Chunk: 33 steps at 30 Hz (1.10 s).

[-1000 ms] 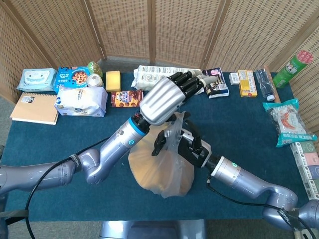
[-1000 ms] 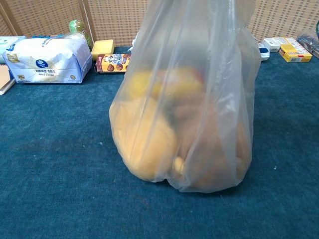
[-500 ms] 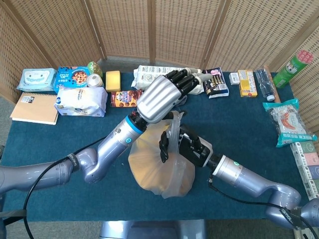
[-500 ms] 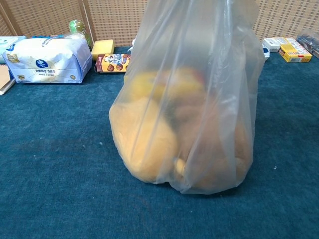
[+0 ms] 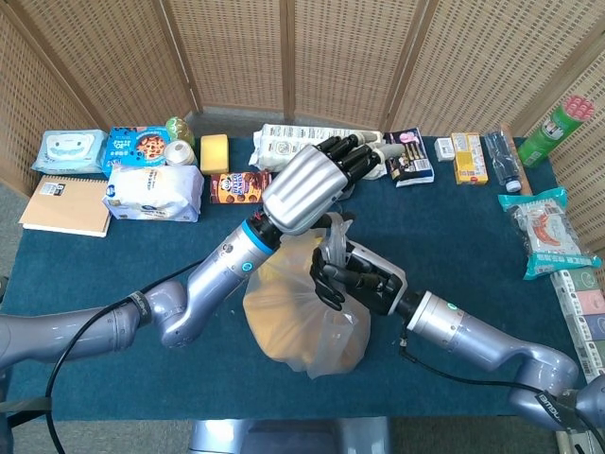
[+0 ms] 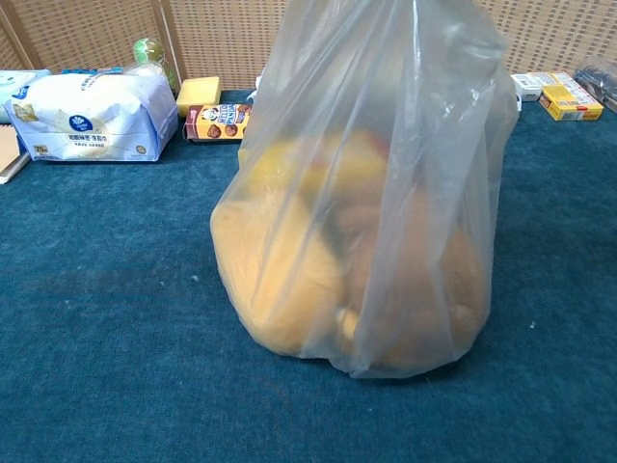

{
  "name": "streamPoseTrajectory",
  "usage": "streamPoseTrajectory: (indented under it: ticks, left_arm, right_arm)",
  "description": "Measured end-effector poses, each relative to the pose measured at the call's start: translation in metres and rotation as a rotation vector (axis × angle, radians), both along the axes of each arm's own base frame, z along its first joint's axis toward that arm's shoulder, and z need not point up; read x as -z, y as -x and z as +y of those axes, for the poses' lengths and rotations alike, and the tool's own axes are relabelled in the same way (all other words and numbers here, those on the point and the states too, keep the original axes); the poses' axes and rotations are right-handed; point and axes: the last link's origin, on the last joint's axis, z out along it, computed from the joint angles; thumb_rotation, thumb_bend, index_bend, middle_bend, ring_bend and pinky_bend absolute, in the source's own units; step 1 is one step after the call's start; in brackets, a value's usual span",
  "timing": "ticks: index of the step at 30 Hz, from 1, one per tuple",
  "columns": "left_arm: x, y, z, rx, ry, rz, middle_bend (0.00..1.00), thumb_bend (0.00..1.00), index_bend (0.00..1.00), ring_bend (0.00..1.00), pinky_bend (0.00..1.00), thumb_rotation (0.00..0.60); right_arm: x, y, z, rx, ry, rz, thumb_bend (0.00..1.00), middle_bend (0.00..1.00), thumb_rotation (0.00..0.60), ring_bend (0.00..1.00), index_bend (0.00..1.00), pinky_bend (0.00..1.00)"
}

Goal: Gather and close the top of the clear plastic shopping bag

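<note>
The clear plastic shopping bag (image 5: 301,322) stands mid-table, full of yellow-orange goods; in the chest view the bag (image 6: 371,212) fills the middle of the frame and its film runs taut out of the top edge. My left hand (image 5: 304,186) hangs right over the bag's top, its silver back toward the camera, and the plastic rises up under its palm, where the hold itself is hidden. From the right, my right hand (image 5: 352,280) wraps its dark fingers (image 5: 329,281) round the gathered neck just below the left hand. Neither hand shows in the chest view.
Along the back edge lie a white packet (image 5: 153,192), a brown biscuit box (image 5: 239,186), a yellow block (image 5: 215,153) and a yellow box (image 5: 468,159). A notebook (image 5: 64,205) sits far left. Wrapped packets (image 5: 541,232) and a green can (image 5: 550,130) line the right side.
My right hand has turned in from beside the bag and closed its fingers round the neck. The film near the top has drawn narrower. The left hand has barely shifted.
</note>
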Motion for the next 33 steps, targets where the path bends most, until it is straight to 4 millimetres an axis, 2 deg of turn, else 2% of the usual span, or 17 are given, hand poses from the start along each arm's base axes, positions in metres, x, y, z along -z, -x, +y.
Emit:
streamPoseTrajectory:
  ticks: [8, 19, 24, 33]
  left_arm:
    - [0.001, 0.004, 0.002, -0.013, 0.001, 0.020, 0.25, 0.12, 0.10, 0.16, 0.30, 0.600]
    - [0.001, 0.012, 0.004, -0.030, 0.001, 0.083, 0.20, 0.11, 0.09, 0.12, 0.28, 0.600]
    - [-0.003, 0.015, 0.002, -0.037, 0.022, 0.103, 0.19, 0.04, 0.06, 0.11, 0.26, 0.600]
    - [-0.006, 0.026, -0.002, -0.076, 0.083, 0.117, 0.17, 0.01, 0.04, 0.10, 0.25, 0.600]
  right_arm:
    - [-0.005, 0.001, -0.003, 0.020, -0.016, -0.011, 0.36, 0.84, 0.600, 0.93, 0.67, 0.89]
    - [-0.017, 0.005, -0.007, 0.056, -0.029, -0.042, 0.36, 0.85, 0.600, 0.95, 0.67, 0.91]
    - [-0.023, 0.011, -0.009, 0.068, -0.027, -0.043, 0.36, 0.85, 0.600, 0.95, 0.67, 0.91]
    - [-0.025, 0.017, -0.014, 0.095, -0.019, -0.029, 0.36, 0.85, 0.600, 0.95, 0.67, 0.91]
